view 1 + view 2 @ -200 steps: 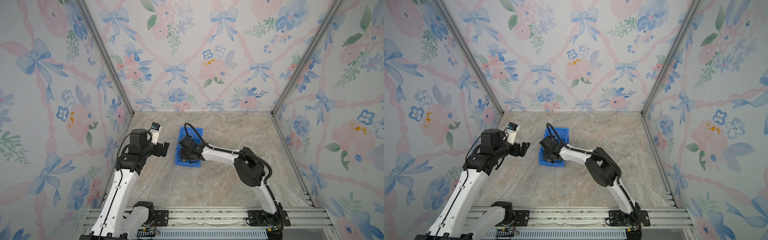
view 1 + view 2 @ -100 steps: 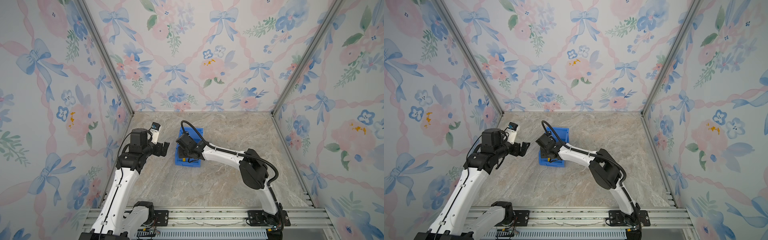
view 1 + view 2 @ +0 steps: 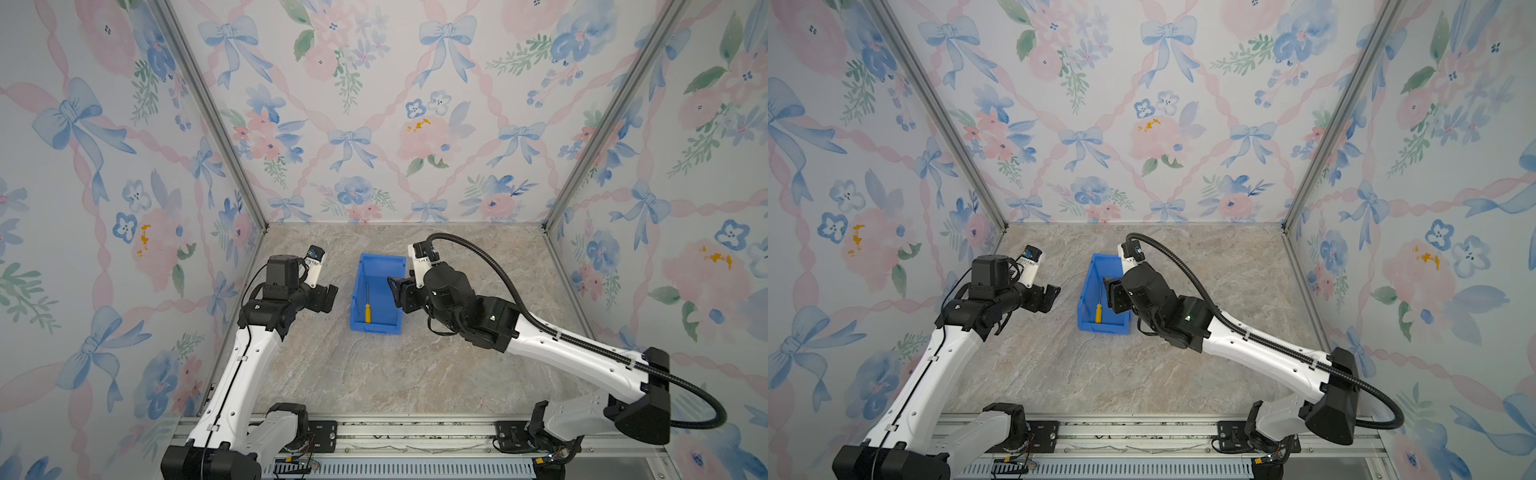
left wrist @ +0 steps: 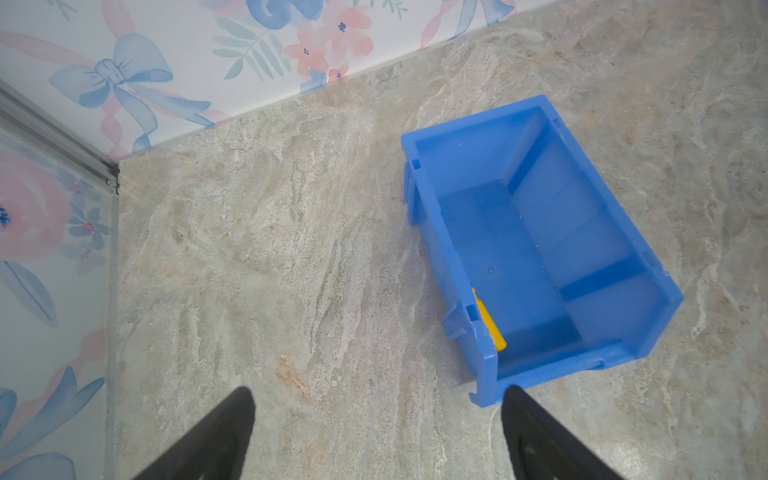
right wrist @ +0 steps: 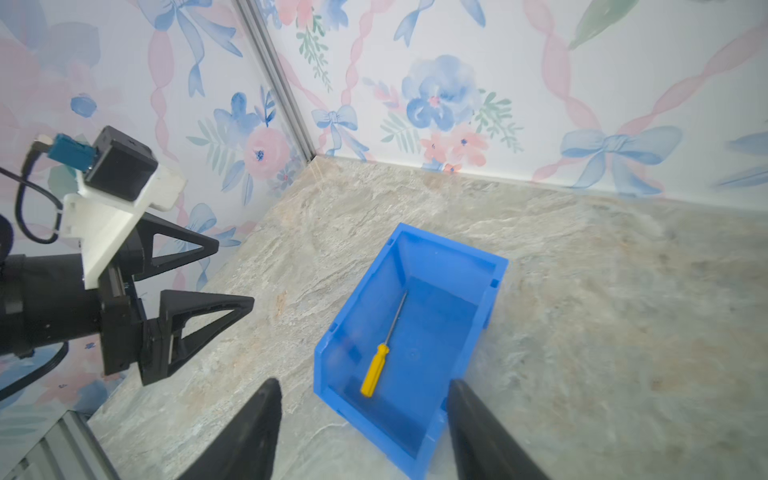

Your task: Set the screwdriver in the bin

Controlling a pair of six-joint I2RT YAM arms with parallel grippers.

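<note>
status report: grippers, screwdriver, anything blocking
Left gripper open, empty, beside the bin. Right gripper open, empty, at the bin. Screwdriver lying flat inside bin. Nothing blocking.

The screwdriver [image 3: 367, 311] lies inside the bin [image 3: 382, 266] on the tabletop [image 3: 415, 365].

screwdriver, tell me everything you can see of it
The screwdriver is small and slim: a yellow-orange handle that looks plastic and a thin grey metal shaft. It lies flat on the floor of the blue bin, along its length, handle toward the low front edge, shaft toward the back wall. Only the bin touches it.
</note>
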